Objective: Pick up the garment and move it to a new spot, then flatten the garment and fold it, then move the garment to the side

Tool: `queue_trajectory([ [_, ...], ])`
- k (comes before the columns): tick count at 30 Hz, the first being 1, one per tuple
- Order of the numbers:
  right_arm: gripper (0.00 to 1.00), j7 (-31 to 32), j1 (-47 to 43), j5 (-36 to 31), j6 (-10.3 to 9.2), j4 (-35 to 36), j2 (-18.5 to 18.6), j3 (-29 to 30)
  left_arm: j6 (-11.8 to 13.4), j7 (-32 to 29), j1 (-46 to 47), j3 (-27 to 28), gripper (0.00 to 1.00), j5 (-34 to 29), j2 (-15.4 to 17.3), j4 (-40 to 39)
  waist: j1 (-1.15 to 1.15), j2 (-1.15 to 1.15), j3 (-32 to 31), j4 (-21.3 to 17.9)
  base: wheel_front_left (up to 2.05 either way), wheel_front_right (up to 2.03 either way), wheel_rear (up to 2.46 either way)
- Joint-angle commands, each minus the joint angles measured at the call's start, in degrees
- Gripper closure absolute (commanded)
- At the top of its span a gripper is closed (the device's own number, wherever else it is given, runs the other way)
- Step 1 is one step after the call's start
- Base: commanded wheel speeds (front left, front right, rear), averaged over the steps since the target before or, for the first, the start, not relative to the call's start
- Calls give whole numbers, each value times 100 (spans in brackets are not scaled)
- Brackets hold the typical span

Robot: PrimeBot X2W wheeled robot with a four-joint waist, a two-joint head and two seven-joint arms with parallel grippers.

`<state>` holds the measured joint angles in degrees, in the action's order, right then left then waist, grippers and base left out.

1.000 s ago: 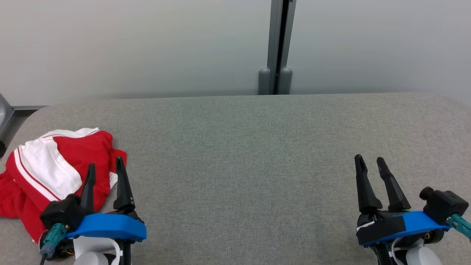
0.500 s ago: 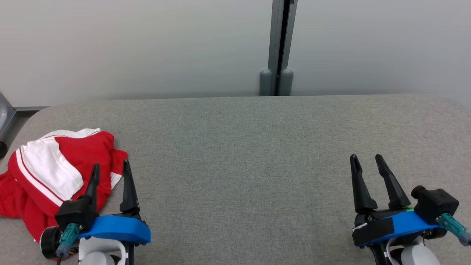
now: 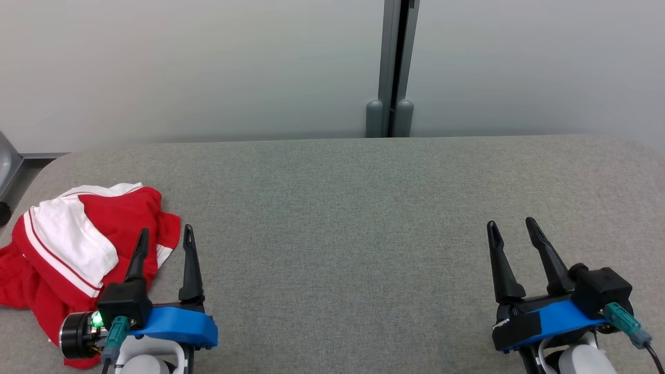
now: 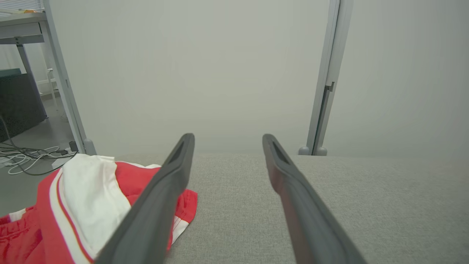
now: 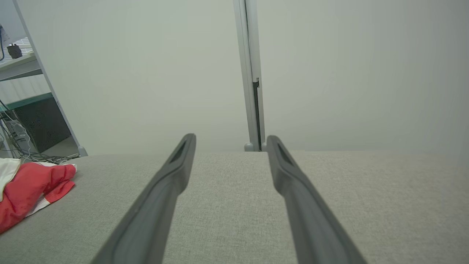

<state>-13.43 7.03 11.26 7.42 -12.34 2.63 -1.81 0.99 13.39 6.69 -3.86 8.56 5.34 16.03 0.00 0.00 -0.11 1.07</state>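
A red and white garment [image 3: 67,244] lies crumpled at the near left of the grey table [image 3: 343,218]. My left gripper [image 3: 165,234] hovers open at the garment's right edge, its left finger over the red cloth, nothing between its fingers. In the left wrist view the garment [image 4: 80,201] sits to the left of the left gripper [image 4: 227,139], partly behind the left finger. My right gripper [image 3: 510,227] stands open and empty above the bare table at the near right. The right wrist view shows the garment [image 5: 29,190] far off to the left of the right gripper [image 5: 231,139].
A pale partition wall [image 3: 197,67] with a grey post [image 3: 390,67] rises behind the table's far edge. Past the table's left end, a desk [image 4: 22,33], a dark cabinet and loose cables [image 4: 25,154] stand on the floor.
The left gripper has shifted right, off the garment towards its right edge. The right gripper has drifted slightly left. The garment lies as before.
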Motion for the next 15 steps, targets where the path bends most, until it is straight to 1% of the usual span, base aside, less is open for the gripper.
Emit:
queue_trajectory([
  [1, 0, -48, 100, -151, 11, -14, 40, -10, 30, 58, 83, -1, 0, -138, 51, 0, 0, 0, -1, -5, 0, 0, 0],
  [15, 0, -187, 99, -663, 8, -71, 43, 7, 82, 190, 41, -35, 0, -630, 93, -26, 0, 0, 0, -64, 0, 0, 0],
])
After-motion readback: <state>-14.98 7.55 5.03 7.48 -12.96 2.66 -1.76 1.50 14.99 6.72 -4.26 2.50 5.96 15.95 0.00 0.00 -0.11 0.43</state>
